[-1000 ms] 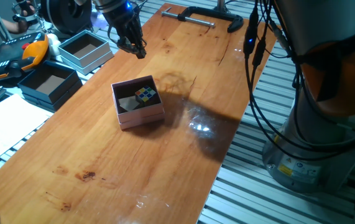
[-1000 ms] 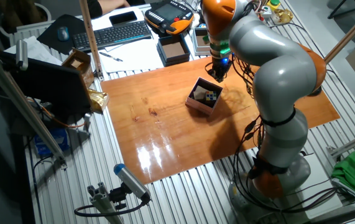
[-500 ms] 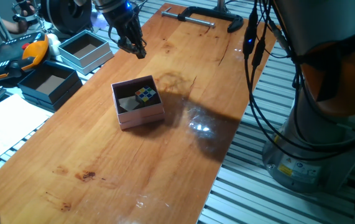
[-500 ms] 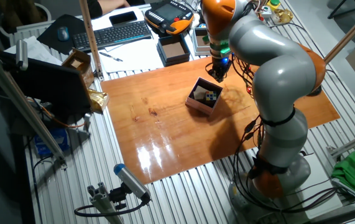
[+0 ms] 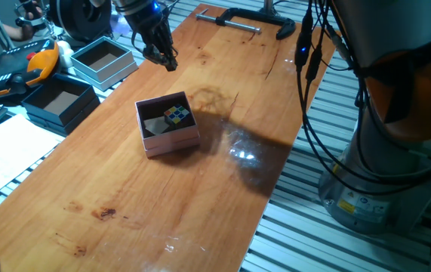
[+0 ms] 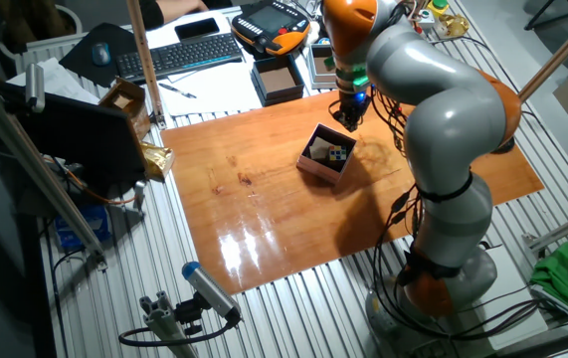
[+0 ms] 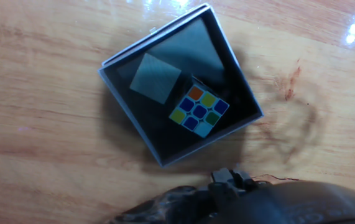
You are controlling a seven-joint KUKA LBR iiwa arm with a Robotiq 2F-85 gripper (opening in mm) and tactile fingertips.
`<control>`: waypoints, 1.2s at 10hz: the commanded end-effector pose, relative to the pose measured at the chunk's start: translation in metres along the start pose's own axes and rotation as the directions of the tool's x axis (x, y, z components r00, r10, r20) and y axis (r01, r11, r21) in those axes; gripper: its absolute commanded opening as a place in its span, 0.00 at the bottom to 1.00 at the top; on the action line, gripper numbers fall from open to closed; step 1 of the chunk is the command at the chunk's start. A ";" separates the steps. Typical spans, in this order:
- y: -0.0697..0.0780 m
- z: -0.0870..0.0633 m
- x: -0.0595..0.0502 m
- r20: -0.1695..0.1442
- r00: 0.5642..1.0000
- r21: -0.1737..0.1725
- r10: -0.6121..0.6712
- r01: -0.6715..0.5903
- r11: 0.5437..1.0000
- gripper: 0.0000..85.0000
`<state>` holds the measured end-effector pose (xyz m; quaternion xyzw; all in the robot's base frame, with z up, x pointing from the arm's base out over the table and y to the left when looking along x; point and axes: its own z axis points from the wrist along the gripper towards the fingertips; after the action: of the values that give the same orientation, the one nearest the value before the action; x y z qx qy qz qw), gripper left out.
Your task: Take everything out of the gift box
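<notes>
Nothing removed yet: multicoloured puzzle cube and pale beige-grey block both inside the shallow pale-pink cardboard gift box. Gripper hangs above the box, empty; finger spacing unclear.

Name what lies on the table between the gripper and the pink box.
Nothing: in one fixed view, only bare wood separates the gripper from the pink box.

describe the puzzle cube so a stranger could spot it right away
On the wooden table sits one pale-pink gift box. Inside lie two small things: the puzzle cube has bright multicoloured squares, while the block beside it is plain grey-beige.
</notes>
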<state>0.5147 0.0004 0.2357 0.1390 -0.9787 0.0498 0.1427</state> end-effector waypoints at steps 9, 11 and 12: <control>0.000 0.000 0.000 -0.004 0.983 -0.166 0.184 -0.182 0.969 0.01; 0.000 0.000 0.000 -0.033 0.976 -0.118 0.217 -0.219 0.969 0.01; 0.000 0.000 0.000 -0.019 0.970 -0.067 0.242 -0.243 0.968 0.02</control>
<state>0.5148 0.0003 0.2360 0.0098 -0.9891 0.0228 0.1453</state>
